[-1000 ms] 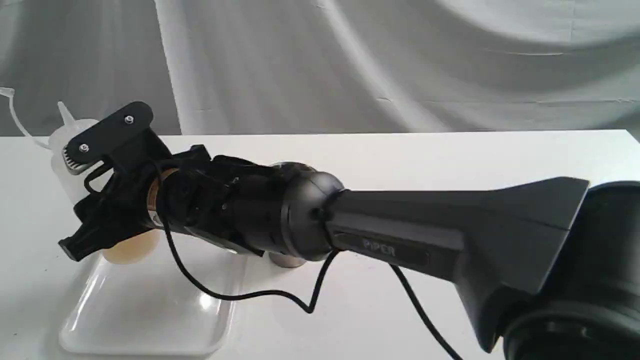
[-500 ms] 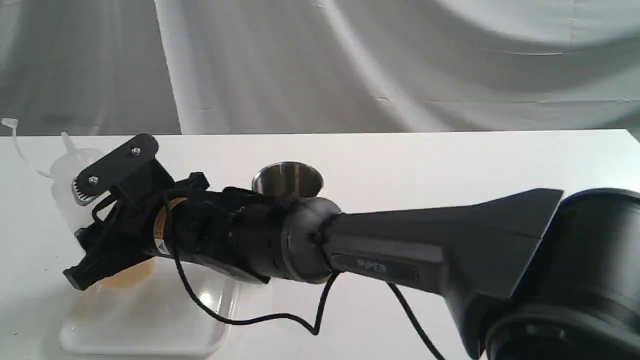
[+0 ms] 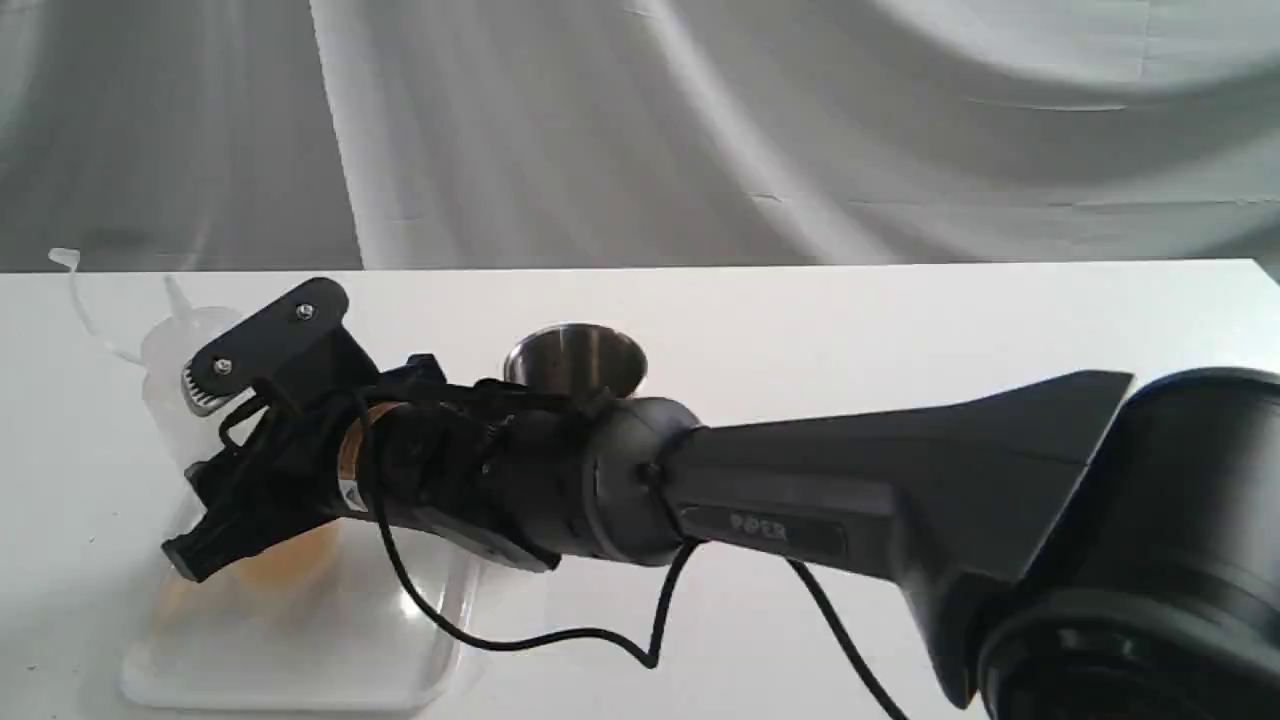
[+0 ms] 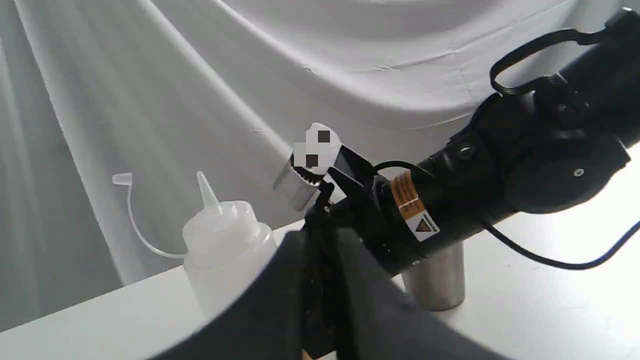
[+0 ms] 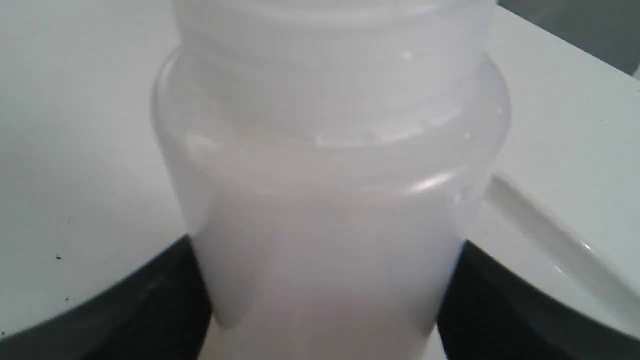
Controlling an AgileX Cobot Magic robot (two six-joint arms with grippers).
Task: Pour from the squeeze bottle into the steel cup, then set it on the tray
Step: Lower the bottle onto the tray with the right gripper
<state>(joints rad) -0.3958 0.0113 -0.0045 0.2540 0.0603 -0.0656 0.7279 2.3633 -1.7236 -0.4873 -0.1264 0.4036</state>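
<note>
The squeeze bottle (image 3: pixel 168 352) stands upright at the far left, its amber-filled base low over the back part of the white tray (image 3: pixel 300 655). I cannot tell whether it touches the tray. My right gripper (image 3: pixel 195 470) reaches across from the right and is shut on the bottle's body. In the right wrist view the bottle (image 5: pixel 325 200) fills the space between both dark fingers (image 5: pixel 150 305). The steel cup (image 3: pixel 575 358) stands upright behind the right arm's wrist, apart from the bottle. In the left wrist view a dark blur at the bottom hides my left gripper's state.
The white table (image 3: pixel 900 320) runs to a grey draped cloth (image 3: pixel 700 130) at the back. The right arm's black cable (image 3: pixel 560 635) hangs near the tray's right rim. The bottle's cap strap (image 3: pixel 68 262) sticks out to the left.
The right arm has come down and shifted slightly right with the bottle, bringing its base down to the tray. The steel cup's rim, hidden behind the wrist before, now shows.
</note>
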